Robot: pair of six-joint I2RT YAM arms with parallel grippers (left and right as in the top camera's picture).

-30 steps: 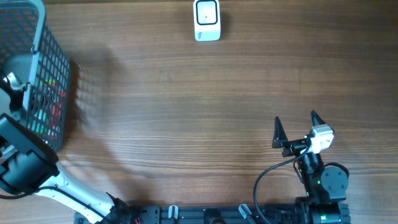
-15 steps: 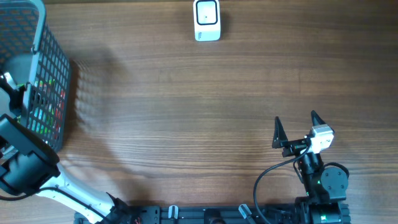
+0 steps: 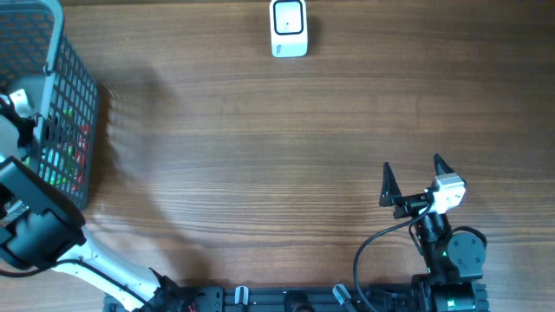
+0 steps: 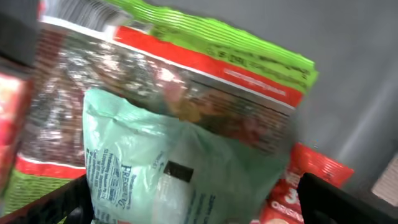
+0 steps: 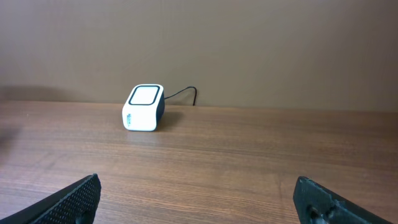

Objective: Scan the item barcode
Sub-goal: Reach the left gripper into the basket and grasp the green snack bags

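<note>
One pale green pouch point(image 4: 155, 168) lay foremost in the one mesh basket point(image 3: 76, 82), against one red-and-green bag point(image 4: 205, 68). One red packet point(image 4: 308, 177) was half hidden. Print was blurred but a barcode could be made out on the red-and-green bag. Left claw point(image 4: 193, 211) apart, facing the pouch. Right claw point(image 3: 412, 172) apart over the surface point(image 3: 260, 156). One scanner point(image 3: 288, 29) at the far edge.

Black right arm point(image 3: 451, 251), pointed end effector point(image 3: 412, 165) (white wrist block point(image 3: 449, 192)), looping cable point(image 3: 368, 247); left arm point(image 3: 35, 230) black-and-white

Wooden table and the objects resting on it.
The brown wood-grain table point(image 3: 260, 156) carries a white scanner point(image 3: 288, 28) at its far edge, with a dark cable point(image 5: 186, 93) behind it. A grey mesh basket point(image 3: 65, 95) stands at the left end, well apart from the scanner.
</note>
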